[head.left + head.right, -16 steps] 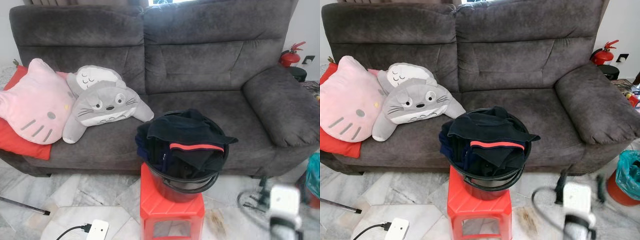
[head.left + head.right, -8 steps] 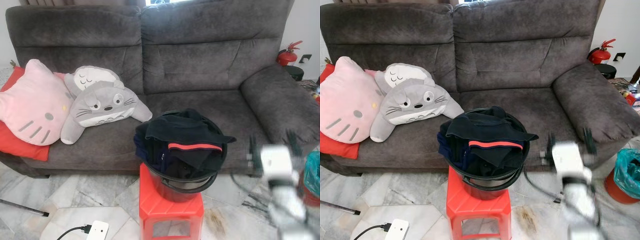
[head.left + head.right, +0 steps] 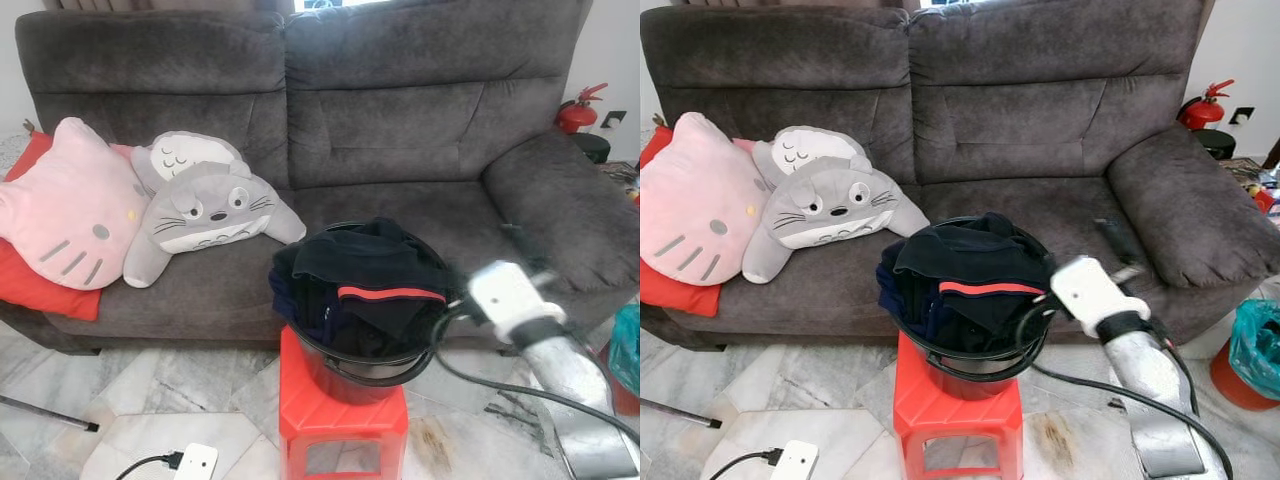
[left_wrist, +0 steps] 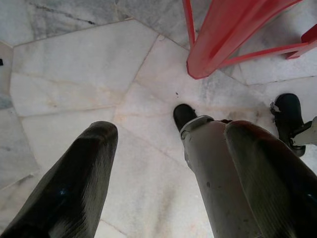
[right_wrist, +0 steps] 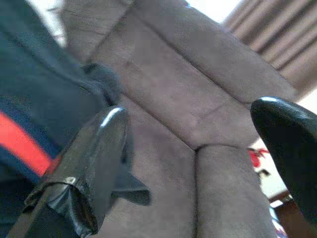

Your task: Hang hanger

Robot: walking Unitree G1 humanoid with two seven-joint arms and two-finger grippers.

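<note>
Right hand [image 5: 188, 148] now nearer laundry bucket [image 3: 365, 365].

The right arm [image 3: 1145, 385] has swung up and inward — a second ago it sat low at the frame's edge, half a second ago off to the right of the bucket [image 3: 975, 365]; now its white wrist [image 3: 1087, 293] is just beside the bucket's right rim. The right gripper [image 5: 198, 148], fingers spread, faces the dark clothes [image 3: 965, 275] and sofa [image 3: 1040, 110].
</note>
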